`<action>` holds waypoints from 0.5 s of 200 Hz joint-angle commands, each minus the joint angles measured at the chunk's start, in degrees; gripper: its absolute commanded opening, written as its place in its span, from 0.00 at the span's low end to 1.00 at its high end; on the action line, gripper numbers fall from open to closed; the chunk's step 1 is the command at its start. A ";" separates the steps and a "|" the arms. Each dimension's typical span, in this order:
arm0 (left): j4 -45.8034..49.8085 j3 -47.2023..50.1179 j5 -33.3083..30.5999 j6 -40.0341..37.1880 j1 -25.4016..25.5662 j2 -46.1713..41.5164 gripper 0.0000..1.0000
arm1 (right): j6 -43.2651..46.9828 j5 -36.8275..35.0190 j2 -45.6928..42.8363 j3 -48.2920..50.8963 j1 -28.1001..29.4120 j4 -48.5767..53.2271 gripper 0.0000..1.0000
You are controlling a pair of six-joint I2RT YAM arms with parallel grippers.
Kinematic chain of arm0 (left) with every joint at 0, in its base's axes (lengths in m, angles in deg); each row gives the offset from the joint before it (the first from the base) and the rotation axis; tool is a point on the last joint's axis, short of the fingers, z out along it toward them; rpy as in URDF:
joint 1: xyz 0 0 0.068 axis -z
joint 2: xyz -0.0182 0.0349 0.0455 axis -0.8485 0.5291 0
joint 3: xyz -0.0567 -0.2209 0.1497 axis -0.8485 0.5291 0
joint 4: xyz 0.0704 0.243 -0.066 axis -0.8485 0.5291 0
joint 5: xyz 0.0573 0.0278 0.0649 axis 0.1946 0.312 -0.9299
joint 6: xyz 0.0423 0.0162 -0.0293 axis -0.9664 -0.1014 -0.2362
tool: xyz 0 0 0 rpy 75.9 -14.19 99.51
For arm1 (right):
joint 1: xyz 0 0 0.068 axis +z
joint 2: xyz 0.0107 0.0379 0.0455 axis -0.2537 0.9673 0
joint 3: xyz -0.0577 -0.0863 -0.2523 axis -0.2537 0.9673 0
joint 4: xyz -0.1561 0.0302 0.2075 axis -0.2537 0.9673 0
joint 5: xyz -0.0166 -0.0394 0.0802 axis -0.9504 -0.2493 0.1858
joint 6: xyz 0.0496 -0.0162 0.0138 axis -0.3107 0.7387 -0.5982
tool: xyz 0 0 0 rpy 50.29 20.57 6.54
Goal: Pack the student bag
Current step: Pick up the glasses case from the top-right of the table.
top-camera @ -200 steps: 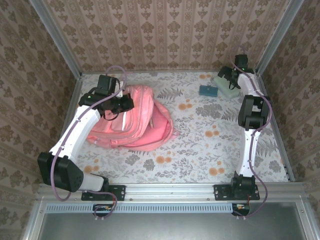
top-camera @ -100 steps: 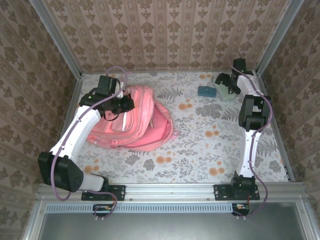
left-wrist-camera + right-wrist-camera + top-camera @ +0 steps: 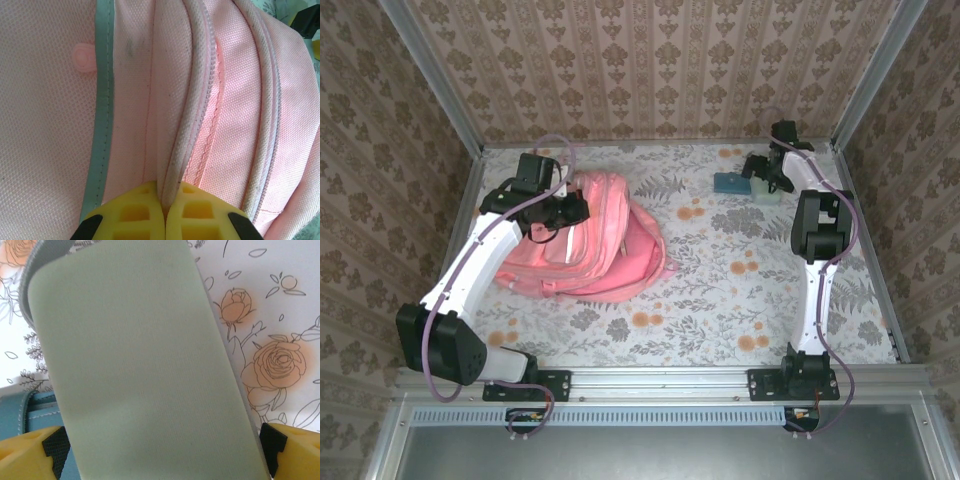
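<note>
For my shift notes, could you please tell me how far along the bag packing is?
Done: nothing looks packed yet. In hand: the left jaws pinch a piped edge of the student bag; the right jaws stand open astride the pale green case. To do: that case and the teal pouch lie on the table.

Left gripper (image 3: 165, 202) at bottom edge, yellow fingers (image 3: 134, 212) pressed together, pinching raised piped ridge (image 3: 181, 135) of student bag (image 3: 45, 150). Pale reflective stripe (image 3: 103, 115) left of ridge; round pink stud (image 3: 82, 56) beyond stripe.

On table (image 3: 740, 300) left, student bag (image 3: 605, 240), far right case (image 3: 729, 183), pouch (image 3: 140, 365) beside it
</note>
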 commanded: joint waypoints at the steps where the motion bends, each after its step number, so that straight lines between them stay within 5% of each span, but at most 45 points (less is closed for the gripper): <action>1: -1.97 0.32 -0.79 0.73 -0.05 -2.44 0.00 | 1.30 -2.61 -0.88 1.07 0.82 2.71 1.00; 50: -1.63 0.30 -0.80 0.56 -0.13 -2.71 0.00 | 1.42 -2.19 -2.93 3.00 0.77 1.60 0.81; 100: -1.80 -0.49 -0.11 0.01 -0.34 -2.43 0.00 | 0.05 -2.22 -13.08 10.09 0.86 -2.82 0.77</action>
